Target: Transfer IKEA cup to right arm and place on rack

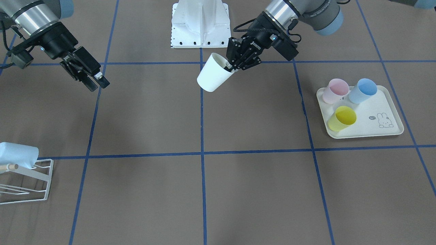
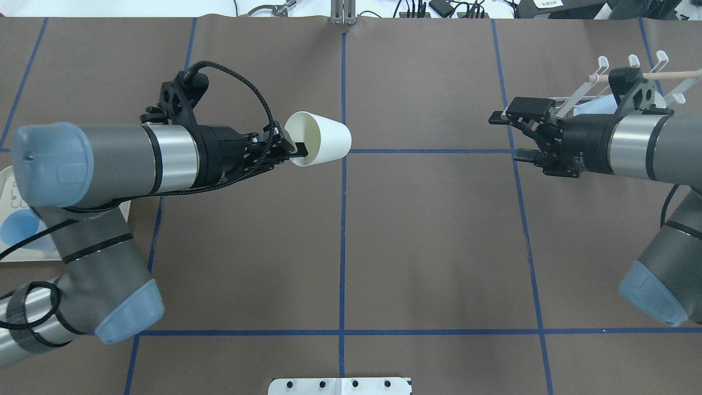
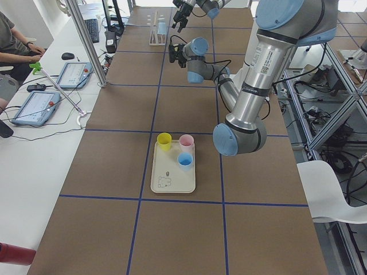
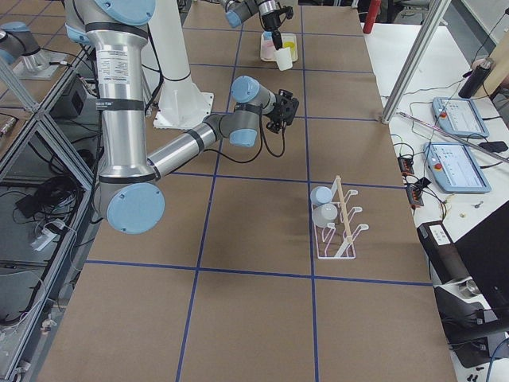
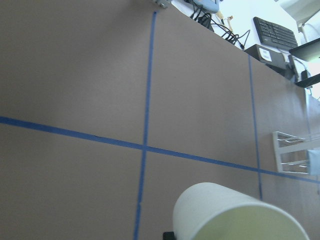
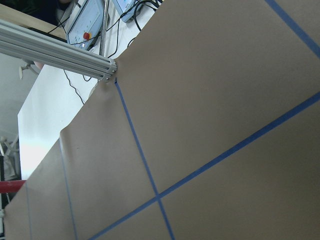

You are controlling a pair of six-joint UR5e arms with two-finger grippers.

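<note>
The handover is the step in hand. The left gripper (image 2: pixel 299 151) holds the white IKEA cup (image 2: pixel 323 144) in the air over the table's middle. Its jaws are clamped on the rim with one finger inside, and the cup's base points right. The right gripper (image 2: pixel 507 137) hangs well apart, near the rack (image 4: pixel 338 227), its jaws wide and empty. Next, I judge, it must come across and grasp the cup's base end.

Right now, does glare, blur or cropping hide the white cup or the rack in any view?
Front-facing: white cup sharp, evenly lit; rack cut by the frame edge. Overhead: right arm covers part of the rack. Left wrist: cup cropped at the bottom, slightly soft. Right wrist: only table, neither shows.
</note>
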